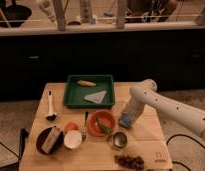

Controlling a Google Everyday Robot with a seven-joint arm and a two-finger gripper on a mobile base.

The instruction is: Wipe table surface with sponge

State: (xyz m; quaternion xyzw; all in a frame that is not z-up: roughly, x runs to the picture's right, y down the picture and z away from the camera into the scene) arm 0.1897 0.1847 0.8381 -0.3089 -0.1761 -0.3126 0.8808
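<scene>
Camera view: the gripper (127, 118) is pressed down on the blue-grey sponge (125, 120) on the table surface (146, 142), just right of the orange bowl (101, 123); open planks lie nearer and right.

- sponge (125, 120): small blue-grey pad, flat on counter, under the hand (128, 116), at 3 o'clock of center
- counter (146, 147): pale tan wood planks, dark logo at 5 o'clock corner
</scene>
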